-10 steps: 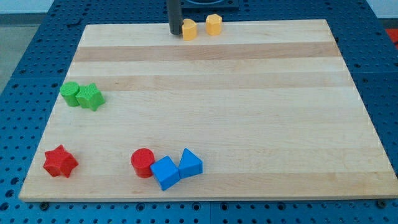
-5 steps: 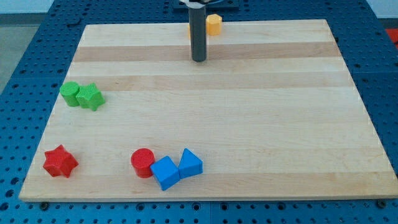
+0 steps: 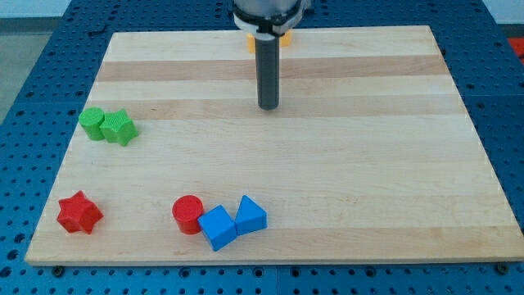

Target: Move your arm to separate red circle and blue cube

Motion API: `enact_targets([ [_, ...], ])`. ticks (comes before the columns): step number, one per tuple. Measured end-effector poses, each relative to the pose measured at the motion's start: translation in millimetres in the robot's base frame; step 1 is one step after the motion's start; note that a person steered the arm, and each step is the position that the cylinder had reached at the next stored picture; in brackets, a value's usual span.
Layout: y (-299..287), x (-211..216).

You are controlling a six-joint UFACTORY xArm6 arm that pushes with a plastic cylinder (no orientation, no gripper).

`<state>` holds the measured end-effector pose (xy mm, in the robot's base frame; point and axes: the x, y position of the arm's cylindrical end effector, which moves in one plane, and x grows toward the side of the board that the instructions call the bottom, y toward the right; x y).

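Note:
The red circle (image 3: pixel 187 214) lies near the view's bottom left of the board, touching the blue cube (image 3: pixel 217 227) on its right. A blue triangular block (image 3: pixel 250 215) touches the cube's right side. My tip (image 3: pixel 268 106) is on the board's upper middle, far above these blocks and a little to their right.
A red star (image 3: pixel 79 213) lies at the bottom left. A green circle (image 3: pixel 92 122) and a green star (image 3: pixel 119 128) touch at the left edge. Two yellow blocks (image 3: pixel 286 37) sit at the top edge, mostly hidden behind the rod. The wooden board (image 3: pixel 368 164) ends on a blue pegboard.
My tip has moved from the yellow blocks at the top edge down toward the board's middle and slightly right. Only the left yellow block has moved, slightly right.

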<state>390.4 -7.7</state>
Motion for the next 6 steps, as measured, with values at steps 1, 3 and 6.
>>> enact_targets([
  [1,-2.6,29.0],
  [3,-82.4,83.5],
  [6,-142.8,152.8],
])
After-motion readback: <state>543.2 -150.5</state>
